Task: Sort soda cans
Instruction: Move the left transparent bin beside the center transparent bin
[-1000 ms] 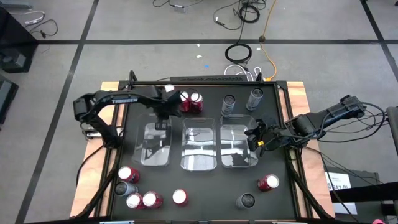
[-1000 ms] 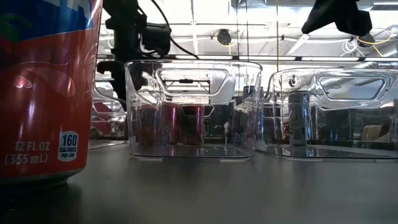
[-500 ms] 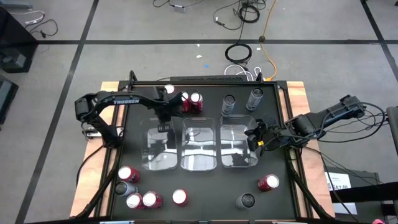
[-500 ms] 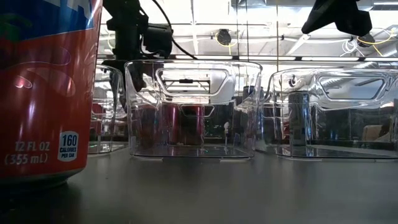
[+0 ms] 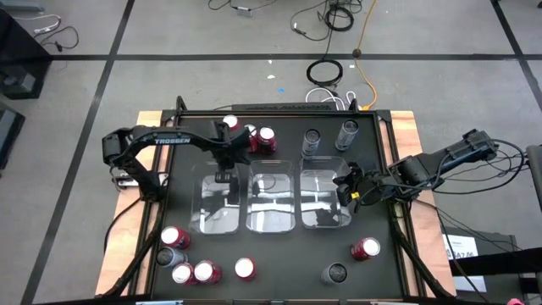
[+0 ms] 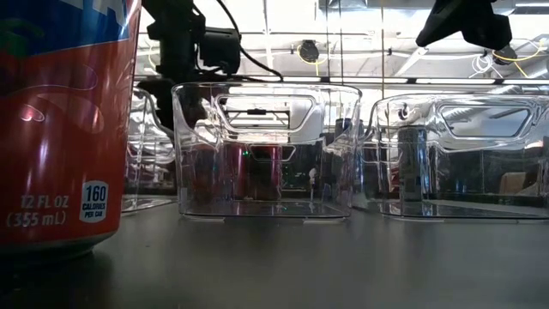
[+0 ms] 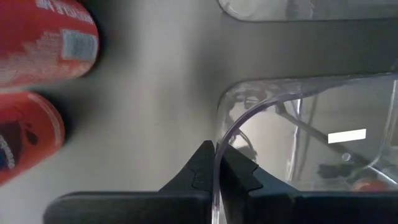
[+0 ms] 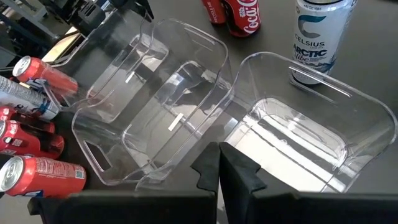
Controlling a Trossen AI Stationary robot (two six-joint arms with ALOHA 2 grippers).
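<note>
Pinching one bin wall

My left gripper (image 7: 214, 163) clamps the left bin (image 5: 212, 199) by its far rim; my right gripper (image 8: 219, 163) hovers over the right bin's (image 8: 305, 134) edge. Soda cans (image 5: 258, 140) stand far and near, outside all bins.

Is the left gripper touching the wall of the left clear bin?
Touching. The left wrist view shows the left gripper shut on the left bin's thin wall, one finger on each side.

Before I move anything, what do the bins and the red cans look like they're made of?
The three bins look like clear, glossy rigid plastic: the table shows through their walls and the rims catch sharp highlights. The red cans look like thin metal, probably aluminium, with printed glossy sides and bare silver tops.
</note>
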